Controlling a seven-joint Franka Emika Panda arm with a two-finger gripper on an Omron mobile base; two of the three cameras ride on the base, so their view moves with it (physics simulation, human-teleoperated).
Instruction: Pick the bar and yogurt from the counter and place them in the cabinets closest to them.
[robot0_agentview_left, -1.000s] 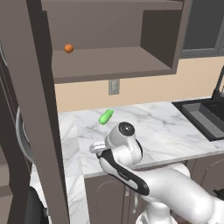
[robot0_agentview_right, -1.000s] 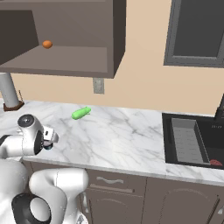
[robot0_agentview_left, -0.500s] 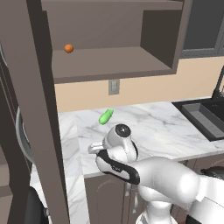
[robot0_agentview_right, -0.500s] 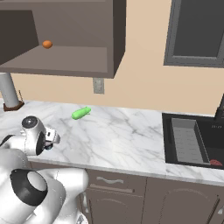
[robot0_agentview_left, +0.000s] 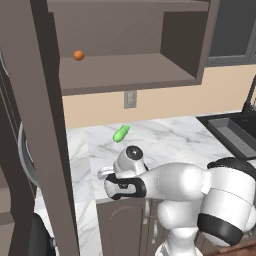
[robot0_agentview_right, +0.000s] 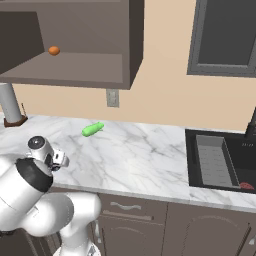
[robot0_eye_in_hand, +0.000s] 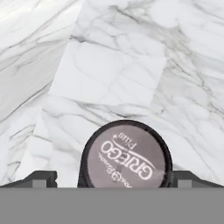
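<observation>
The yogurt (robot0_eye_in_hand: 124, 155) stands upright on the white marble counter (robot0_eye_in_hand: 109, 74), its grey printed lid facing the hand view. My gripper (robot0_eye_in_hand: 118, 178) hangs just above it, open, with one dark fingertip (robot0_eye_in_hand: 43, 177) to its left and the other to its right. The left tip stands off from the cup; the right tip is very close to it. In the base views the hand (robot0_agentview_left: 106, 174) (robot0_agentview_right: 58, 159) is low over the counter's front left part. The open wall cabinet (robot0_agentview_left: 125, 70) (robot0_agentview_right: 75, 70) hangs above. The bar is out of view.
An orange ball (robot0_agentview_left: 78, 55) (robot0_agentview_right: 54, 50) rests on the cabinet shelf. A green elongated item (robot0_agentview_left: 120, 133) (robot0_agentview_right: 93, 129) lies near the back wall. A dark sink (robot0_agentview_right: 215, 160) is at the right. A grey post on a brown base (robot0_agentview_right: 10, 102) stands at the far left.
The arm has swung left and down, bringing the hand lower over the counter's front left part. The gripper has stayed open.
</observation>
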